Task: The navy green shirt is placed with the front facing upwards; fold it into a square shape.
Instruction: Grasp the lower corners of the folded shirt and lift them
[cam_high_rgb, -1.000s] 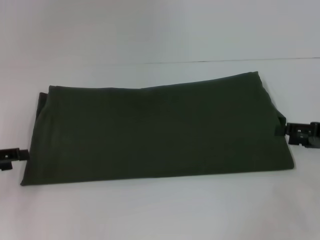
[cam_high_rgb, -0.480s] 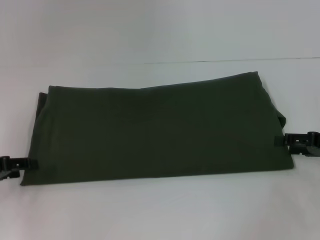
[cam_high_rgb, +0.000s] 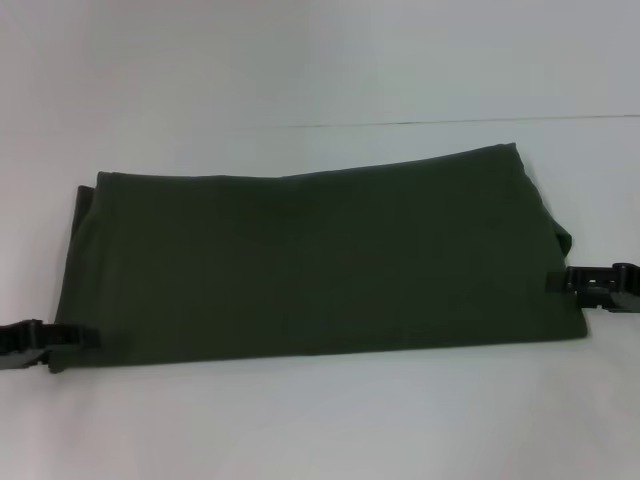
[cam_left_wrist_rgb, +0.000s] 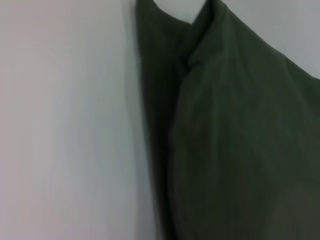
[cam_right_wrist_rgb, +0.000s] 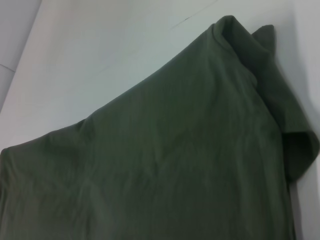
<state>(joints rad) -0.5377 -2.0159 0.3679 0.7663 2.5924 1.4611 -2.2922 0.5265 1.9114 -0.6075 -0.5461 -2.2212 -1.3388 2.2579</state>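
The navy green shirt (cam_high_rgb: 320, 260) lay on the white table (cam_high_rgb: 320, 430) as a wide folded band. The left gripper (cam_high_rgb: 82, 336) sat at its near left corner and the right gripper (cam_high_rgb: 556, 282) at its right edge; whether either was pinching cloth I couldn't tell. A shallow bite might catch only the top layer, and the fold would slide apart. No print or label showed

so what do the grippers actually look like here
Only the tips show, in the head view. The left gripper and right gripper are both black, blocky and angular, with slim straight fingers. No cables or markings can be made out. The wrist views show only the shirt and the table.
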